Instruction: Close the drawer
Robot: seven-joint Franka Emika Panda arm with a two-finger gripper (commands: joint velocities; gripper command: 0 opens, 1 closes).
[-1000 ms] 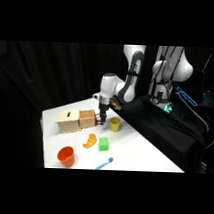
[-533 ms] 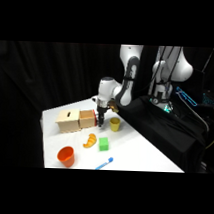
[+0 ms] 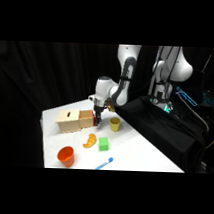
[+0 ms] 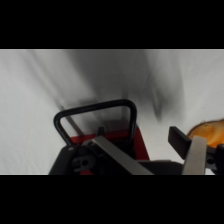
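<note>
The drawer [image 3: 86, 119] is seen at the right end of the pale wooden box [image 3: 69, 120], near the table's [image 3: 138, 151] back. The gripper [image 3: 97, 119] is placed at its front (its fingers spread). A yellow cup [image 3: 114, 124] stands nearby.

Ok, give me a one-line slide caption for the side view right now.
Franka arm's pincer at the front of the orange-brown drawer of the pale wooden box, cups and toys scattered on the white table.

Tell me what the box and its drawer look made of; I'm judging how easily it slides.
The box looks like pale, unpainted wood with a matte surface. The drawer seems a darker orange-brown wood, also matte. Grain isn't visible, so painted board is possible.
</note>
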